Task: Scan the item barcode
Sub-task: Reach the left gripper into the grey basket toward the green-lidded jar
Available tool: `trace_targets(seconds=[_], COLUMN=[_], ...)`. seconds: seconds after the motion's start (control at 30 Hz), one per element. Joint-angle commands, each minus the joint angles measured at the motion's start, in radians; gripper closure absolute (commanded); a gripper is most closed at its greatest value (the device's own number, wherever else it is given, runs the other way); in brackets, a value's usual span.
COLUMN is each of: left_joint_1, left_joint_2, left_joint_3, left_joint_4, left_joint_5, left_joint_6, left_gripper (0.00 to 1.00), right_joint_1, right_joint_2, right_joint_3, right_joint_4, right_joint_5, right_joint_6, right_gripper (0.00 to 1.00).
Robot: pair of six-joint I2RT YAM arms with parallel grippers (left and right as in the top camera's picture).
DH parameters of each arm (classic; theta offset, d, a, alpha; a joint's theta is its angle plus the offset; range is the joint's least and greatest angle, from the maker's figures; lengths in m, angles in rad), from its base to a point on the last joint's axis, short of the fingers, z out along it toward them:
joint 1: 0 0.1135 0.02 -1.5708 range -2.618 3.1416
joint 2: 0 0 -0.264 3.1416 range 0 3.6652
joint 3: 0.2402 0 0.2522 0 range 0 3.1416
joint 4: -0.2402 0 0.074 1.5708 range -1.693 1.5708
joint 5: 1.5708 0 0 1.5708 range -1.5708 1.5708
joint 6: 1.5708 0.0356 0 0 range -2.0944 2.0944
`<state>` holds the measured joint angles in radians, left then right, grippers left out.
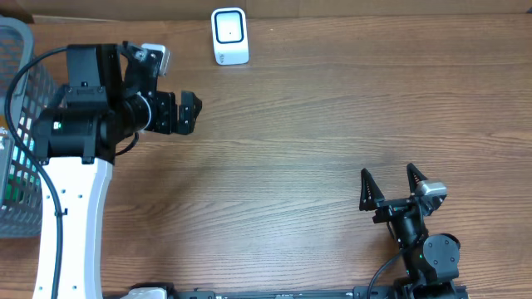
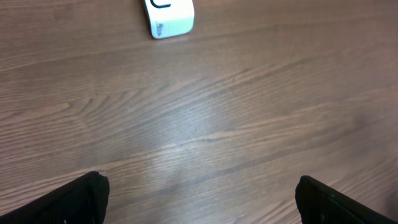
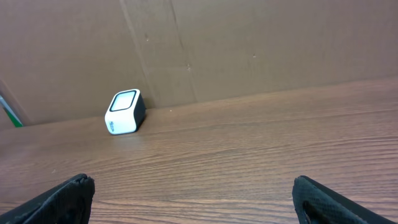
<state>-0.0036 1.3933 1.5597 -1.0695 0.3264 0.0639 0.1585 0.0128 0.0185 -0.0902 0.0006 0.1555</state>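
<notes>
A white barcode scanner (image 1: 229, 35) with a dark-rimmed window stands at the back of the wooden table (image 1: 332, 116). It also shows at the top of the left wrist view as the scanner (image 2: 169, 15), and far off in the right wrist view as the scanner (image 3: 124, 112). My left gripper (image 1: 193, 112) hovers at the left, open and empty, pointing right, below and left of the scanner. Its fingers (image 2: 87, 193) frame bare wood. My right gripper (image 1: 387, 171) rests near the front right, open and empty, with its fingertips (image 3: 74, 190) spread wide. The item is out of view.
A grey wire basket (image 1: 18, 100) stands at the table's left edge behind the left arm, with some coloured things dimly visible through its mesh. A brown cardboard wall (image 3: 249, 43) runs along the back of the table.
</notes>
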Motion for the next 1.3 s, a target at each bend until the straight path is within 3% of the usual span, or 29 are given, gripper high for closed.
trace_targets(seconds=[0.0, 0.37, 0.73, 1.27], left_joint_1=[0.035, 0.289, 0.67, 0.809], left_joint_2=[-0.005, -0.004, 0.025, 0.216], left_joint_3=[0.109, 0.409, 0.431, 0.34], left_joint_4=[0.004, -0.08, -0.109, -0.158], left_joint_5=[-0.023, -0.15, -0.257, -0.383], left_joint_6=[-0.104, -0.214, -0.406, -0.427], left_gripper=[0.0, 0.0, 0.0, 0.0], right_joint_1=[-0.002, -0.002, -0.002, -0.002], right_joint_2=[-0.009, -0.009, -0.009, -0.009], right_joint_3=[-0.01, -0.01, -0.01, -0.01], right_joint_4=[0.006, 0.006, 0.006, 0.006], right_joint_5=[0.005, 0.005, 0.005, 0.005], right_joint_6=[-0.007, -0.007, -0.007, -0.007], right_gripper=[0.0, 0.0, 0.0, 0.0])
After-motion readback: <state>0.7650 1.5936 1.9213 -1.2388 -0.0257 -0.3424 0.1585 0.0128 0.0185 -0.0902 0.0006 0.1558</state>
